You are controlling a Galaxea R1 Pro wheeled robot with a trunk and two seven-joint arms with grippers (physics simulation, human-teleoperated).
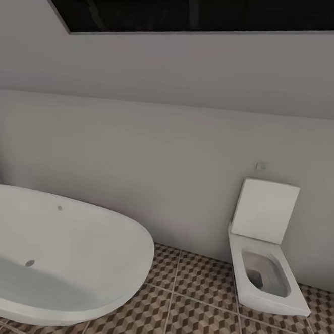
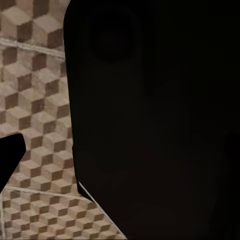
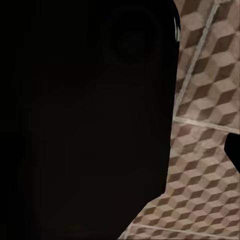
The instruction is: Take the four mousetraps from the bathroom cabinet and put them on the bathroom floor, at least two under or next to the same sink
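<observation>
In the head view, nearest at the lower left of the frame, sits an oval white bathtub (image 1: 52, 258), its long axis running from the left edge toward the centre, with a small drain hole low on its inner wall. Around and beyond it spreads the bathroom floor of large square tiles printed with brown, beige and white cubes (image 1: 199, 316), filling the lower right, its pale grout lines running toward the far wall. Further back at the right stands a white square-edged toilet (image 1: 266, 277) with its lid raised against the plain pale-grey wall (image 1: 168, 152), bowl pointing toward the lower right. At the top of the frame a dark glossy recessed band (image 1: 200, 18) crosses the wall. In the left wrist view a large black shape covers most of the frame, with the cube tiles (image 2: 35, 115) beside it; the right wrist view likewise has a black mass and tiles (image 3: 205, 125). I cannot tell whether either pincer is apart or together.
</observation>
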